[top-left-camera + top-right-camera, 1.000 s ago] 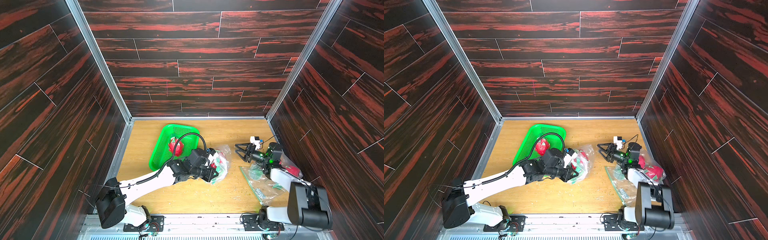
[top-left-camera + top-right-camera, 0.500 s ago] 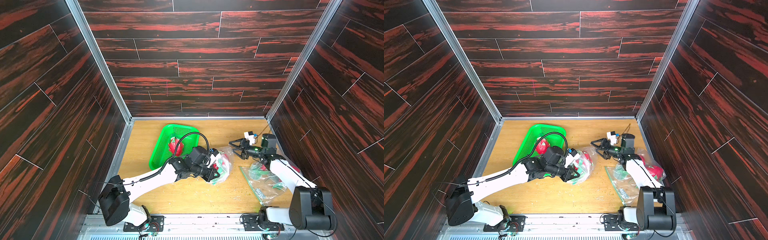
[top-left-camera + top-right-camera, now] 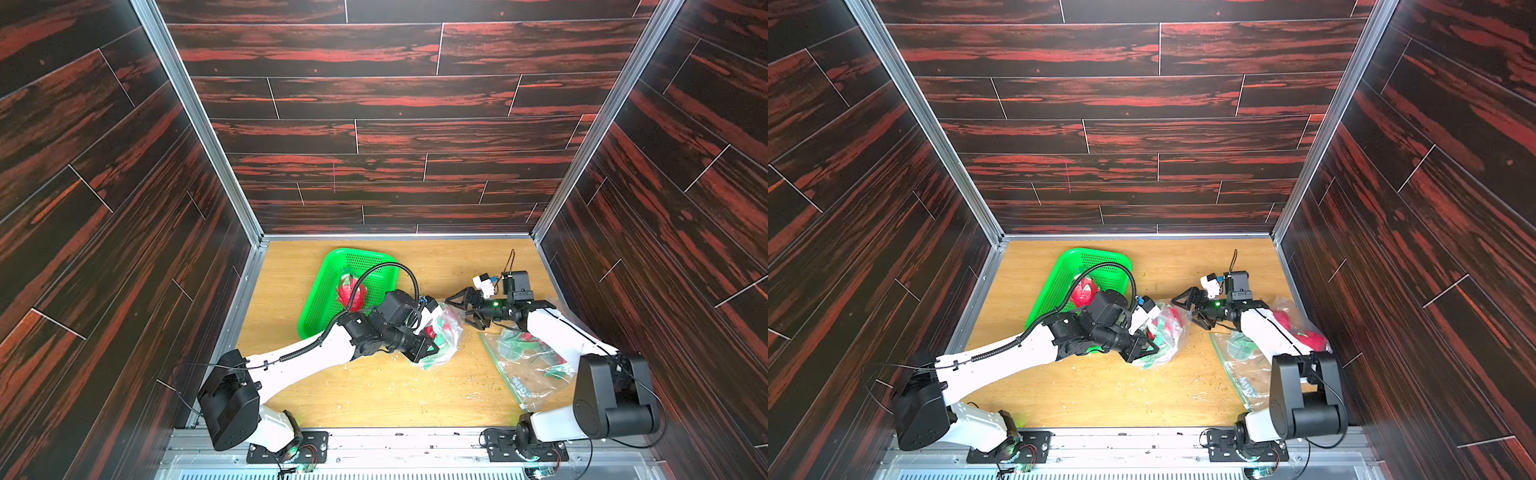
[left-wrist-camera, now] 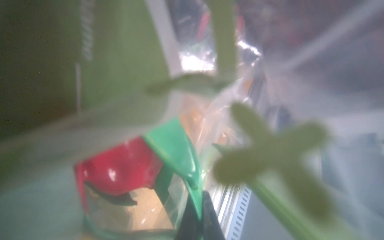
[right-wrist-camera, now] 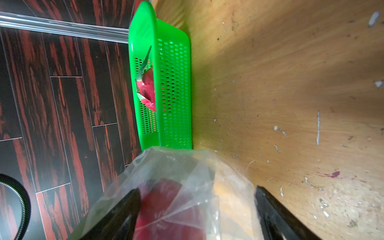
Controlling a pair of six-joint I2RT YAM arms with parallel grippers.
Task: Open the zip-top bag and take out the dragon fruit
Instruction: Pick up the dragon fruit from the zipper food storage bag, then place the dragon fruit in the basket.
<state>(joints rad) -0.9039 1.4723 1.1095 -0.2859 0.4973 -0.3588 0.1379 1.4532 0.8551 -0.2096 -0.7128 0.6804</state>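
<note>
Well, got one dragon fruit (image 3: 352,291) in the 10 o'clock basket (image 3: 322,299), pinching next zip-top bag (image 3: 449,336) with shut left gripper (image 3: 428,351), right gripper (image 3: 458,309) wide open.

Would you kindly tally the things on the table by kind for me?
Dragon fruit: 3 certain; the right arm may hide more
Zip-top bags: 2
Green basket: 1
Total: 6 at least

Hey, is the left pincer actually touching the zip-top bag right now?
Touching. Left wrist view shows the zip-top bag pinched at the tips of the shut left pincer.
</note>
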